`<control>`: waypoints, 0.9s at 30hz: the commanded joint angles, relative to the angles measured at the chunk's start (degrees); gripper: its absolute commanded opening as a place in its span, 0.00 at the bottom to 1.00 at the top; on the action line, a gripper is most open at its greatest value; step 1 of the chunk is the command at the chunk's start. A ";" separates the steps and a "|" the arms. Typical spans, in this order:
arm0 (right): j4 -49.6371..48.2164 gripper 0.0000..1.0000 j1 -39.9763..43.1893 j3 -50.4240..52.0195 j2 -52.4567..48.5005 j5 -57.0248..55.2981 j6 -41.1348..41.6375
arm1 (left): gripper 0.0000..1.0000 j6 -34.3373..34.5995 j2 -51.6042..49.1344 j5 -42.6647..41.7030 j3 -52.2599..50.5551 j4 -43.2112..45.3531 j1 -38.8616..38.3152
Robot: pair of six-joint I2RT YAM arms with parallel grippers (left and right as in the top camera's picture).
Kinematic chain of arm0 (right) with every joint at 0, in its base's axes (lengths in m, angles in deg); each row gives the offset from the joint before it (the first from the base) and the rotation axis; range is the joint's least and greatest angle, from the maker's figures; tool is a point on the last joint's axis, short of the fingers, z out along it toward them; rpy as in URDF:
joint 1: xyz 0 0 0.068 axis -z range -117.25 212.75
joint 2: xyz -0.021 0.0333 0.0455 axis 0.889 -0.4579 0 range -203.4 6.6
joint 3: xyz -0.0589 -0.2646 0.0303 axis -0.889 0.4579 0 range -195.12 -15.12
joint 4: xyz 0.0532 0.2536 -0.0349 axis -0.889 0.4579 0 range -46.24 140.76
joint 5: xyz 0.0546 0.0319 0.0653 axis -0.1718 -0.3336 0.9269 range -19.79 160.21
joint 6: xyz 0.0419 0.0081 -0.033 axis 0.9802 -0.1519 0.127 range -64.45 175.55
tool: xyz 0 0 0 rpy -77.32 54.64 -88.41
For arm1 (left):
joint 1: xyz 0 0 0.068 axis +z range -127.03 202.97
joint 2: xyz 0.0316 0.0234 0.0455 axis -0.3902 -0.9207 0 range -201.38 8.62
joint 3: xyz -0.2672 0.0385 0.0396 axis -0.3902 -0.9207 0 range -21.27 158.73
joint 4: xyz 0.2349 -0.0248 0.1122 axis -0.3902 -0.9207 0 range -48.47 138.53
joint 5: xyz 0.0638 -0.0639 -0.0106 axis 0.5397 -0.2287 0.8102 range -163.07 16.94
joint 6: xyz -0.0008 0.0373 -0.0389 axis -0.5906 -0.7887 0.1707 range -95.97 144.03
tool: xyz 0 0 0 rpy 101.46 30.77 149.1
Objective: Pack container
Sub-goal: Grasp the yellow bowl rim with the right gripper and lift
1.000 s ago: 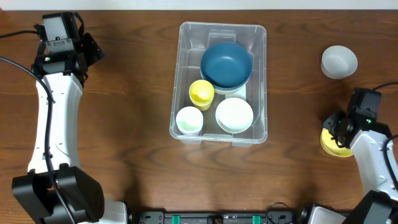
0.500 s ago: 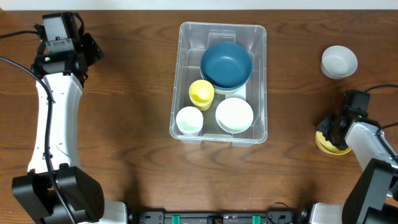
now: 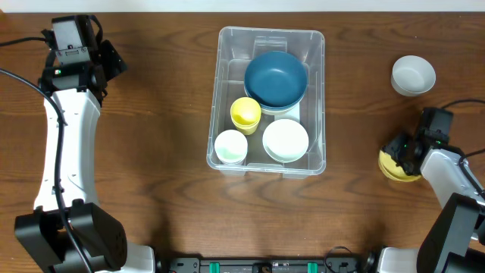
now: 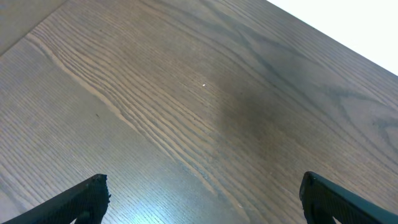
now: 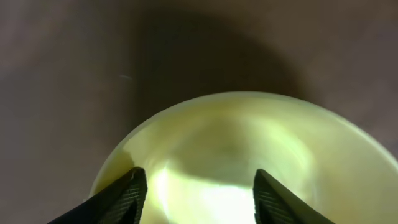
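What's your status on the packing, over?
Left end effector open, over wooden table. Right end effector at small yellow bowl, grip unclear. Large clear rectangular plastic container part filled. Nothing between bowl and container.

Robotics lab bench, set up for manipulation trials. Evidence:

- Two white-and-black jointed robot arms, left arm (image 3: pixel 64 152) and right arm (image 3: pixel 455 182), based at the near edge of one dark brown wood-grain table (image 3: pixel 151 189).
- Loose black cables (image 3: pixel 19 80) run to the arms.
- Black mounting rail with green connectors (image 3: pixel 273 265) along the near table edge.
- Fixed overhead view, and a camera on each wrist.
- Household props laid out as test pieces: large clear rectangular plastic container (image 3: pixel 224 98) holding a dark blue bowl (image 3: pixel 276 78), a small yellow cup (image 3: pixel 245 112) and two white bowls.
- Plain pale strip (image 3: pixel 227 4) beyond the far edge.
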 commanded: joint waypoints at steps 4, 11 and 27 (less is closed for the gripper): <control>-5.86 0.60 0.37 -0.63 -0.22 12.39 -8.76 | 0.98 -0.13 0.83 0.70 0.72 -0.20 0.20; -7.52 0.62 0.37 -0.96 -0.22 15.21 -13.60 | 0.98 -0.13 0.83 0.70 0.72 -0.17 0.20; 17.62 0.53 0.44 -11.87 12.81 -2.69 -6.49 | 0.98 -0.13 0.83 0.70 0.72 -0.17 0.20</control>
